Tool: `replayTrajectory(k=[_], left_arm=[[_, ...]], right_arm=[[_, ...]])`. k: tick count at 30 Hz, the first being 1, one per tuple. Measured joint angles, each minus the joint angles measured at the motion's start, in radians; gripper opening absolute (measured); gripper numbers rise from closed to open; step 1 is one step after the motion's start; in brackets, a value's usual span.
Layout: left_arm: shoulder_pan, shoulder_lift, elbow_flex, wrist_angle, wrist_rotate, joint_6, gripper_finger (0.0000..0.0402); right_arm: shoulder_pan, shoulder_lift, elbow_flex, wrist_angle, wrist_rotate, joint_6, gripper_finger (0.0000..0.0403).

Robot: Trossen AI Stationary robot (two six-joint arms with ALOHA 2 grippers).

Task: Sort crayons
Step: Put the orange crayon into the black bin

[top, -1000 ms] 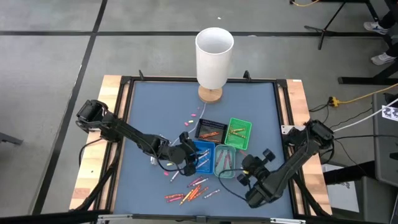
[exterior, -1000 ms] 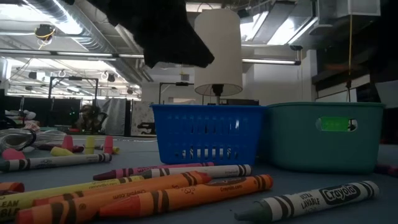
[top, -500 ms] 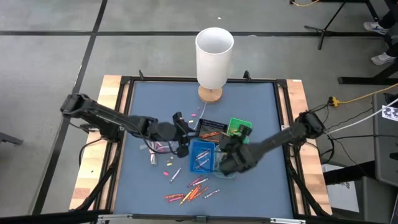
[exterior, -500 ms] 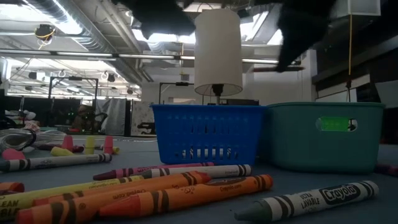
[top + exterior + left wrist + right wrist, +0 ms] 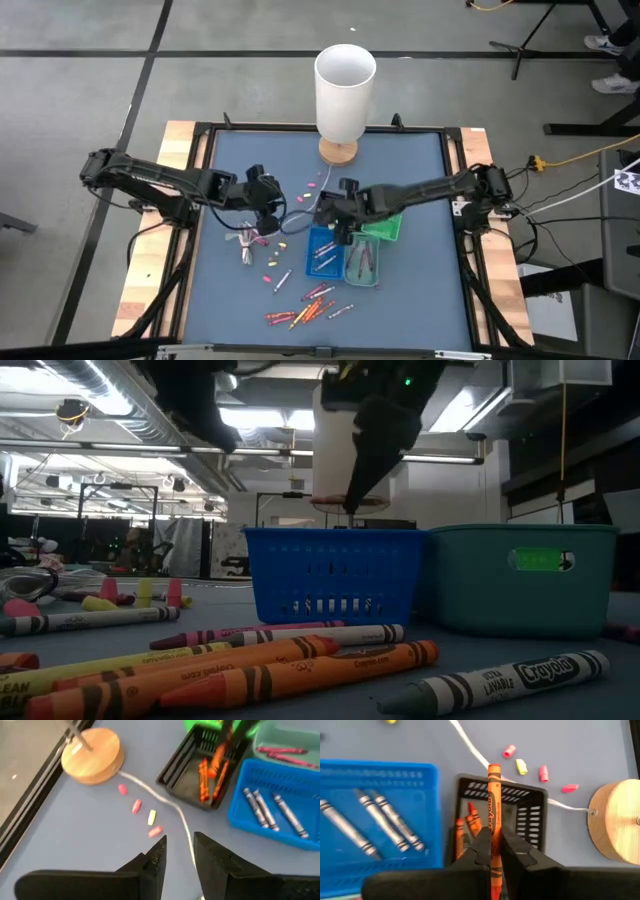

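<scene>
Taking the black tray near the middle of the blue counter as the landmark: the left gripper hangs well to the left of it, above the thin white cord that runs across the counter toward the lamp's round wooden base. Its jaws stand a little apart with nothing between them. Below and to the left of the tray, loose crayons lie scattered near the counter's front edge, and a few short pink and yellow pencil-cap erasers lie in a row between the tray and the wooden base. Just in front of the tray sits the blue tray with pale grey crayons in it. The right gripper hovers directly over the black tray, its jaws closed on an orange crayon held upright-lengthwise above other orange crayons already lying inside. To the right of the black tray sits the green tray, and in front of that the teal tray, holding pink crayons.
</scene>
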Motion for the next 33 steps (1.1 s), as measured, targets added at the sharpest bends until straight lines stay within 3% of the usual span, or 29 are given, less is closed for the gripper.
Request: replayTrajectory(k=[5,12,19,26,29,33], left_arm=[[0.003,0.009,0.000,-0.078,0.003,-0.031,0.0082],[0.002,0.010,0.000,-0.108,0.103,-0.035,0.0082],[0.002,0.010,-0.016,-0.154,0.136,-0.019,0.0082],[0.008,0.010,-0.123,-0.134,0.173,0.000,0.0082],[0.019,0.010,-0.168,-0.113,0.182,0.004,0.0082],[0.040,0.010,-0.233,-0.040,0.209,0.073,0.0082]], right_arm=[[-0.072,0.000,-0.043,0.009,-0.029,-0.013,0.0017],[-0.121,0.000,-0.097,0.017,-0.154,-0.012,0.0017],[-0.125,0.000,-0.103,0.052,-0.155,-0.012,0.0017],[-0.125,0.000,-0.103,0.075,-0.156,-0.015,0.0018],[-0.125,0.000,-0.103,0.076,-0.156,-0.015,0.0037],[-0.125,0.000,-0.103,0.078,-0.156,-0.004,0.0092]])
